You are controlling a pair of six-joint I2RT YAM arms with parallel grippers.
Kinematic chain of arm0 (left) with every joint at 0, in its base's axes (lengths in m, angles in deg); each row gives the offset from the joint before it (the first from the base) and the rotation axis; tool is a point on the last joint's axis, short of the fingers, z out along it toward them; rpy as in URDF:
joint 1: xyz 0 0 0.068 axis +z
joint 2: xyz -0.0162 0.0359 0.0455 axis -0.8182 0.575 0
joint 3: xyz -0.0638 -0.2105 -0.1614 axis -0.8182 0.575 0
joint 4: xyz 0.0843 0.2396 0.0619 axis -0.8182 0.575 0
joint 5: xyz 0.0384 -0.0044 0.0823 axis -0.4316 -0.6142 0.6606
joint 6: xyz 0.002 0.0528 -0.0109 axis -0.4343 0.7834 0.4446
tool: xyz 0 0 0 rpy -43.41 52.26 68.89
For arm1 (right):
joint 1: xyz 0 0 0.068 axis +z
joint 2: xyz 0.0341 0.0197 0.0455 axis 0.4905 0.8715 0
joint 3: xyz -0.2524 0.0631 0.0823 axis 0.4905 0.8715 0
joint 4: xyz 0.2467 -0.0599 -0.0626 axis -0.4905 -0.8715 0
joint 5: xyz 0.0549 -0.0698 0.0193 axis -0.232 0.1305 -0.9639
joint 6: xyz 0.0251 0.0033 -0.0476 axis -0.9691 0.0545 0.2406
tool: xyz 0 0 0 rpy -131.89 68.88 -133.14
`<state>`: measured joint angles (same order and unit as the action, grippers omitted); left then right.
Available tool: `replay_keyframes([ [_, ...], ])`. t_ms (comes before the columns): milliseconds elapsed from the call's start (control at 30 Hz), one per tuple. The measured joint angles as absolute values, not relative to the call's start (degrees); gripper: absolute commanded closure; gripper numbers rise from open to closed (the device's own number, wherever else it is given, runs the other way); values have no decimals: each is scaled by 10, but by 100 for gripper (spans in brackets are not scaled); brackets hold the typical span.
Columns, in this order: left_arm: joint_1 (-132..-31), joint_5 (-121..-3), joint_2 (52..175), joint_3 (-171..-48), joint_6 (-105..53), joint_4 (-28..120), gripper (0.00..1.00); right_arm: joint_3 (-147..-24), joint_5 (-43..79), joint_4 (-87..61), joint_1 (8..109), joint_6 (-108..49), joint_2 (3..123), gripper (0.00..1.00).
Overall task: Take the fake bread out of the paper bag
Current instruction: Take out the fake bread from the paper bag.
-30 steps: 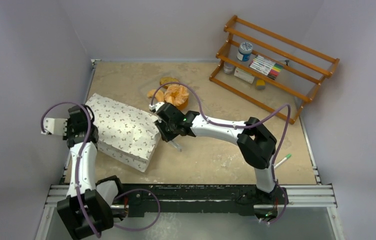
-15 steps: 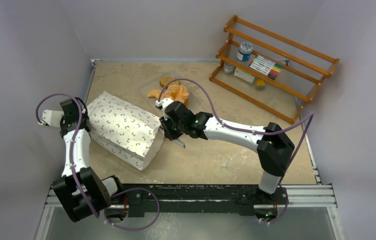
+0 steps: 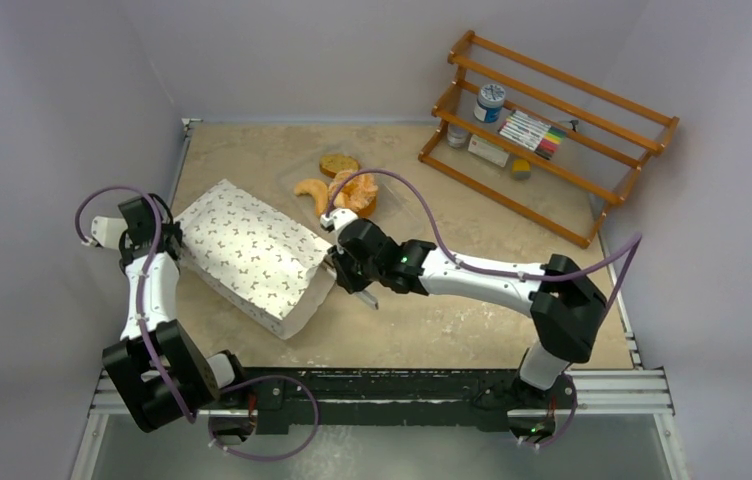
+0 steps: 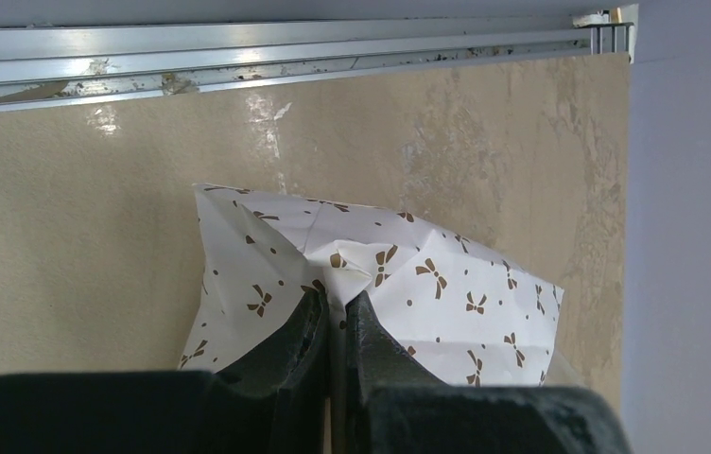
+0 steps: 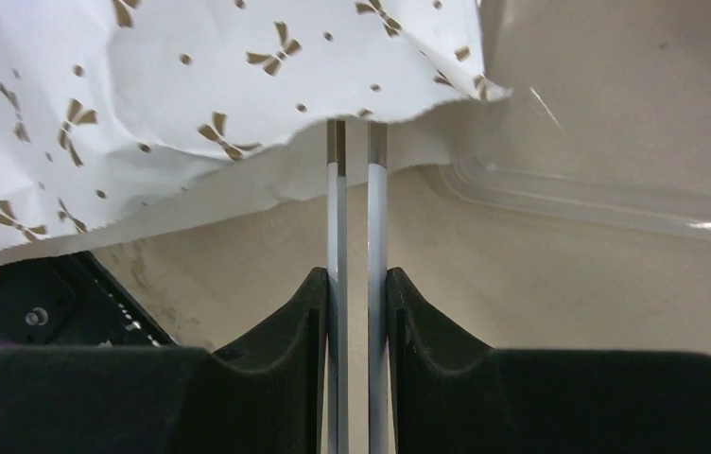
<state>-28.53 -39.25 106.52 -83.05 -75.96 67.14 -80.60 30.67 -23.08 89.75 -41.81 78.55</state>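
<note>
White paper printed with small brown bows made up the paper bag (image 3: 252, 255), which lay on its side at the left of the table (image 3: 452, 310), its crumpled closed end toward the left edge and its open mouth toward the middle. The fake bread (image 3: 352, 190) that could be seen was outside the bag, grouped on the table just beyond the mouth. A tan croissant (image 3: 310, 192) lay nearest the bag, an orange swirled bun (image 3: 359, 186) sat beside it, and a brown slice (image 3: 338, 164) lay a little farther back. Whether any piece was inside the bag could not be told, since the paper hid its interior in every view.

At the closed end, the left gripper (image 4: 336, 301) was clenched on a pinched fold of the paper, its two dark fingers pressed together with the fold caught between them. At the mouth, the right gripper (image 5: 356, 279) was clamped on the metal tongs (image 5: 336, 208), squeezing the two thin blades nearly parallel. The blades ran forward from the fingers and their tips disappeared under the bag's ragged open edge, which hung over them. From above, the tongs' other end stuck out behind the gripper toward the near side of the table.

To the right of the mouth, the rim of a clear plastic tray (image 5: 598, 203) rested on the tabletop. Well apart, at the far right corner, a wooden rack (image 3: 652, 150) held a small jar, some markers and other small items.
</note>
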Motion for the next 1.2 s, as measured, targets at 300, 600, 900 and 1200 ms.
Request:
replay_keyframes([
  [300,-283,-401,1065,-831,-765,672,100,-744,335,-236,897,-444,712,79],
  [600,-283,-403,1065,-831,-768,676,100,-691,314,-226,899,-461,685,67],
  [900,-282,-405,1065,-831,-770,676,100,-635,270,-194,899,-477,683,59],
  [1200,-281,-413,1069,-839,-771,677,100,-588,238,-180,903,-479,648,58],
])
